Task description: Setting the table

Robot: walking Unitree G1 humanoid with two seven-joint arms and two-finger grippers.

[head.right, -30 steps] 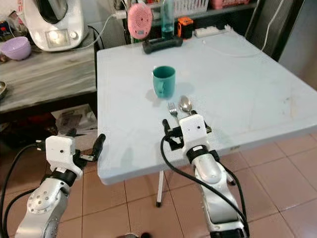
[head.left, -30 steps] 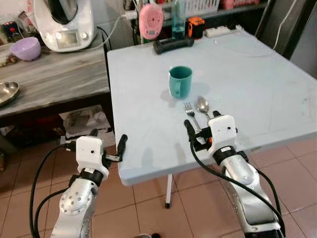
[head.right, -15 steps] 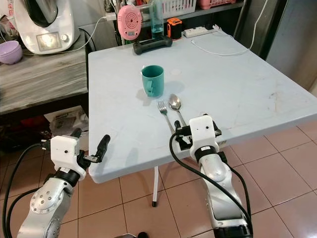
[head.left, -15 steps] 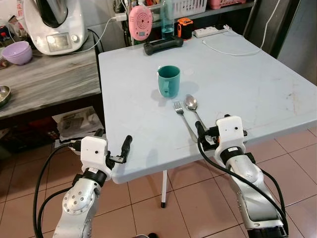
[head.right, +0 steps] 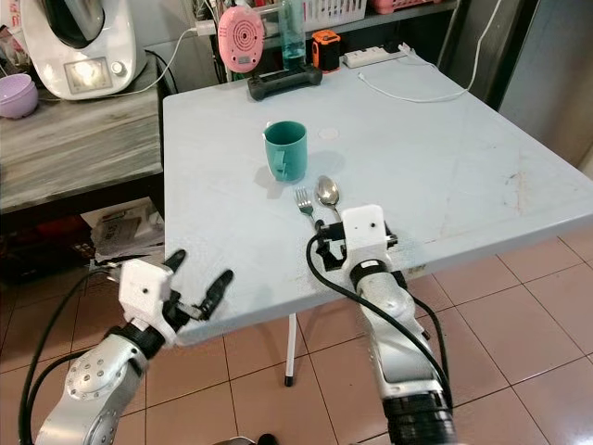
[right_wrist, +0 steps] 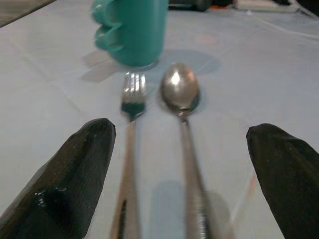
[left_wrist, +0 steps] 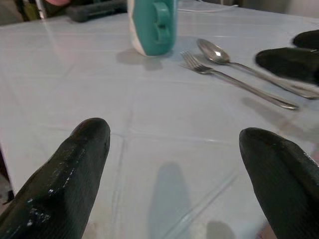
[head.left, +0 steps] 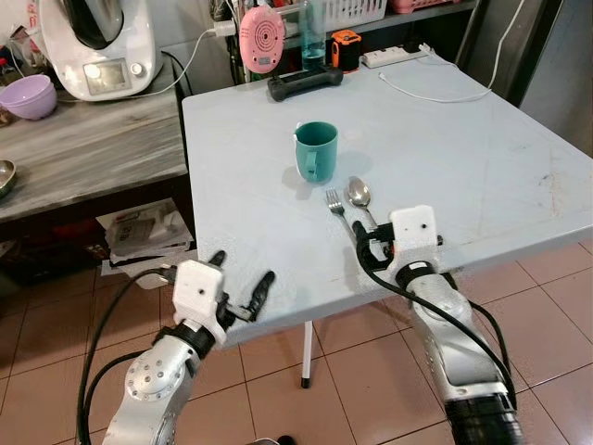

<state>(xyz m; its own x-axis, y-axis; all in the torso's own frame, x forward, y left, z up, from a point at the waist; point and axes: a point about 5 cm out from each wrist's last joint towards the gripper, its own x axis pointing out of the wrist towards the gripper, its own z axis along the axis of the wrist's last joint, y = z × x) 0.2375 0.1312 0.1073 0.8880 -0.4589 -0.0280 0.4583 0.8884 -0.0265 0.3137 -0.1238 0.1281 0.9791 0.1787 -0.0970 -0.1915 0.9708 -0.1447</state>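
Pale blue table (head.left: 482, 158) stood on a reddish tile floor (head.left: 352, 371), with a grey wooden bench (head.left: 93, 153) beside it on the robot's left. On the bench sat a white kitchen machine (head.left: 93, 42) and a purple bowl (head.left: 28, 95).

Teal mug (head.left: 315, 150) stood upright toward the middle of the table. Fork (head.left: 337, 209) and spoon (head.left: 360, 198) lay side by side just in front of the mug, on the robot's side, bowl and tines pointing toward the mug and handles running back toward the table's near edge.

Right gripper (head.left: 374, 243) sat low over the near edge, directly over the handle ends. Its fingers (right_wrist: 75, 174) were spread wide, one on either side of the two handles, gripping nothing; contact with the cutlery could not be judged.

Left gripper (head.left: 239, 289) hovered at the table's near left corner, well apart from the cutlery. Its fingers (left_wrist: 65, 174) were also spread wide and held nothing.

At the far edge were a pink round gadget (head.left: 261, 37), a black bar-shaped object (head.left: 306, 82) and a white power strip (head.left: 394, 56).
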